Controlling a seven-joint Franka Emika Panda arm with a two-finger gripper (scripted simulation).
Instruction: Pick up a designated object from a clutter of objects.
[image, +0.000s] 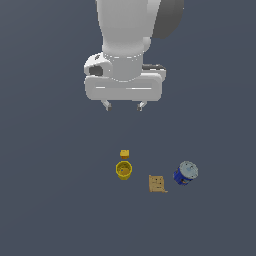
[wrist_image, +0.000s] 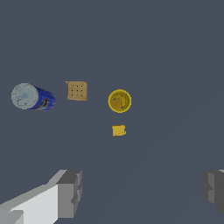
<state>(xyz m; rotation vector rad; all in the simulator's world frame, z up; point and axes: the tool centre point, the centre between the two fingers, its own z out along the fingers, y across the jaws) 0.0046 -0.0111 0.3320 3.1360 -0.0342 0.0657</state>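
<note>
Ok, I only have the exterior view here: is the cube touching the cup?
Observer: No. In the wrist view the cube lies apart from the cup, with a clear gap between them.
Operator: Anything inside the cup?
Observer: The wrist view looks straight into its mouth, and no loose item shows inside.
Operator: And the gripper, how open?
Observer: The gripper is open. Its fingers stand near opposite edges of the wrist view, with nothing between them.
</note>
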